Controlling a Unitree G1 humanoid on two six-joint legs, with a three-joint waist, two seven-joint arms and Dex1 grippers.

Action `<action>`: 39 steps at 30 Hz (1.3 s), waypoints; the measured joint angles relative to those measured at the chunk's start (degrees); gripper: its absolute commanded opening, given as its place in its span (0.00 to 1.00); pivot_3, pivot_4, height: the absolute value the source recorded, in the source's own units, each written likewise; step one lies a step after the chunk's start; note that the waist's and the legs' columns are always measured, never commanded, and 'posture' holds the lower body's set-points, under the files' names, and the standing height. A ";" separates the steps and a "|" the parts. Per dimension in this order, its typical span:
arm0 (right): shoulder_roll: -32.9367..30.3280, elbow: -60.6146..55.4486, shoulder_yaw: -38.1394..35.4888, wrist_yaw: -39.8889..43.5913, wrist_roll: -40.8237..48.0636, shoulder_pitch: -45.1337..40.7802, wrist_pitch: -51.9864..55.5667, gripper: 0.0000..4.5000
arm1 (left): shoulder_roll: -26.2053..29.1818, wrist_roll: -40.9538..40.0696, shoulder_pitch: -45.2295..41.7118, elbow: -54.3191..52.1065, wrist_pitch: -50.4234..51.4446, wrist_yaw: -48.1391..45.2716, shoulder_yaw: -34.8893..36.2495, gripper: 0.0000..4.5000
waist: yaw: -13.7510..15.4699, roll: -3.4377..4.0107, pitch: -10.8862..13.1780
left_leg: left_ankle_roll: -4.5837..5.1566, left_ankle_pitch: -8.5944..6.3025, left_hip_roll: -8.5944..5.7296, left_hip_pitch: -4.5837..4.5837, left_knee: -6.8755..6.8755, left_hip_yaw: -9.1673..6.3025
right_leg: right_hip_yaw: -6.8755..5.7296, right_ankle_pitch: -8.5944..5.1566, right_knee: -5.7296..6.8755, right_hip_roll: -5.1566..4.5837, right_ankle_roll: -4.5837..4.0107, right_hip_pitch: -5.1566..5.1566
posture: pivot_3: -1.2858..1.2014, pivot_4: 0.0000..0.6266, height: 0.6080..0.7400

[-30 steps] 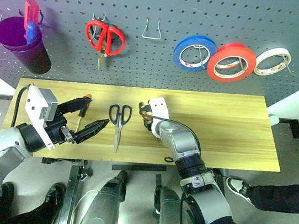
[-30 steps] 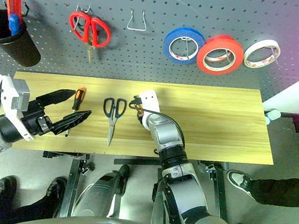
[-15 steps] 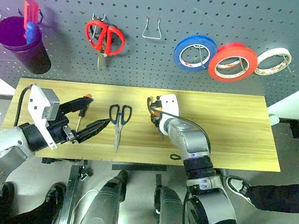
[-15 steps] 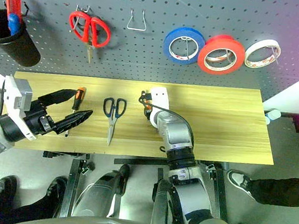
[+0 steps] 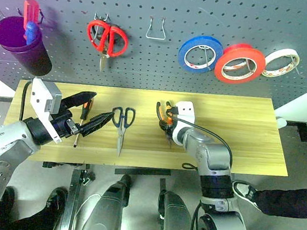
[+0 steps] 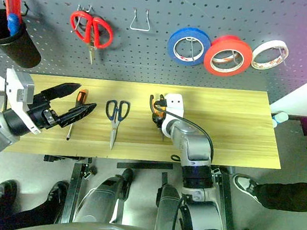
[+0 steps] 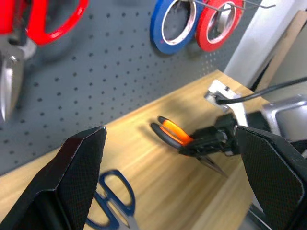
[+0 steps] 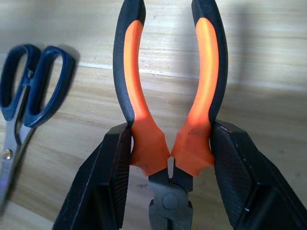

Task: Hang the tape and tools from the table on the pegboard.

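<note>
right gripper (image 8: 168, 158) clamps the pliers (image 8: 168, 96) near their pivot, handles toward the pegboard (image 5: 160, 64) — bare table (image 5: 243, 127) lies to their right. left gripper (image 5: 91, 116) gapes empty over the screwdriver (image 5: 83, 118), scissors (image 5: 122, 123) just beside.

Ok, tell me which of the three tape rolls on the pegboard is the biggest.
The bright red roll, hanging in the middle of the three. It is wider across than the blue roll on its left and the small whitish roll on its right.
</note>
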 measured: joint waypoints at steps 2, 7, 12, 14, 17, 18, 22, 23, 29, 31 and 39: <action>-0.17 -0.89 -0.34 0.13 0.24 0.66 -1.47 0.47 | -0.41 0.14 -0.31 0.63 -0.12 -0.07 -0.57 1.00 | -0.06 -0.01 -0.01 | -0.01 0.01 0.00 0.00 0.02 0.00 | 0.00 0.00 0.03 0.00 0.00 0.00 | 0.54 0.45 1.00; -0.21 -2.50 -2.05 1.22 2.50 1.48 -5.06 0.47 | -1.50 0.09 -1.88 0.81 -0.14 0.48 -0.90 1.00 | -0.08 -0.07 -0.10 | -0.10 0.07 0.00 0.01 0.05 -0.01 | -0.06 0.00 0.09 0.02 0.00 0.00 | 0.54 0.42 1.00; -1.02 -2.58 -2.24 1.83 3.31 1.55 -7.57 0.47 | -2.74 0.28 -1.88 0.81 -0.28 0.84 -1.30 1.00 | -0.04 -0.15 -0.20 | -0.12 0.09 0.00 0.00 0.16 -0.01 | -0.10 0.00 0.19 0.03 0.00 0.00 | 0.53 0.40 1.00; -0.96 -2.58 -2.32 2.06 3.87 1.57 -8.22 0.47 | -3.07 0.47 -2.53 0.98 -0.36 0.89 -1.31 1.00 | -0.04 -0.19 -0.27 | -0.14 0.10 0.00 0.00 0.26 -0.03 | -0.11 0.00 0.31 0.04 0.00 0.00 | 0.53 0.39 1.00; -0.65 -2.64 -2.78 2.55 5.01 1.57 -9.79 0.47 | -3.27 0.95 -4.00 1.26 -0.98 0.86 -1.33 1.00 | -0.11 -0.19 -0.32 | -0.14 0.10 0.01 -0.02 0.62 -0.04 | -0.12 0.00 0.60 0.07 0.00 0.00 | 0.53 0.38 1.00; -0.54 -2.69 -3.08 2.56 5.59 1.57 -10.35 0.47 | -3.28 1.25 -4.21 1.44 -1.29 0.72 -1.37 1.00 | -0.15 -0.19 -0.34 | -0.14 0.10 0.01 -0.02 0.74 -0.03 | -0.11 0.00 0.71 0.07 0.00 0.01 | 0.52 0.37 1.00; -0.40 -2.88 -4.00 2.65 7.06 1.56 -12.30 0.47 | -3.40 1.60 -4.81 3.04 -1.40 0.65 -1.86 1.00 | -0.06 -0.29 -0.69 | -0.17 0.20 0.01 -0.01 0.92 -0.07 | -0.12 0.02 0.93 0.09 -0.02 0.01 | 0.52 0.35 1.00; -0.41 -2.91 -4.09 2.74 7.31 1.56 -12.74 0.47 | -3.45 1.61 -5.22 3.20 -1.40 0.65 -2.02 1.00 | -0.04 -0.33 -0.83 | -0.18 0.25 0.01 -0.01 0.92 -0.09 | -0.12 0.05 0.93 0.11 -0.05 0.01 | 0.52 0.35 1.00; -0.47 -3.10 -4.16 3.21 8.25 1.50 -16.34 0.47 | -3.58 1.60 -6.29 3.24 -1.42 0.70 -2.48 1.00 | -0.10 -0.37 -1.60 | -0.17 0.27 0.01 0.00 0.93 -0.10 | -0.12 0.08 0.95 0.13 -0.07 0.01 | 0.52 0.34 1.00; -0.43 -3.10 -4.21 3.26 8.61 1.22 -17.65 0.47 | -3.99 1.60 -6.31 3.24 -1.42 0.75 -2.54 1.00 | -0.14 -0.37 -1.87 | -0.17 0.27 0.02 0.00 0.92 -0.10 | -0.12 0.08 0.97 0.14 -0.07 0.01 | 0.52 0.34 1.00; -0.14 -3.29 -4.80 4.17 11.21 -0.53 -21.98 0.47 | -4.55 1.54 -7.27 3.25 -1.40 1.51 -2.73 1.00 | -0.06 -0.38 -2.30 | -0.18 0.28 0.06 0.00 0.97 -0.10 | -0.11 0.09 1.00 0.21 -0.08 0.02 | 0.52 0.31 1.00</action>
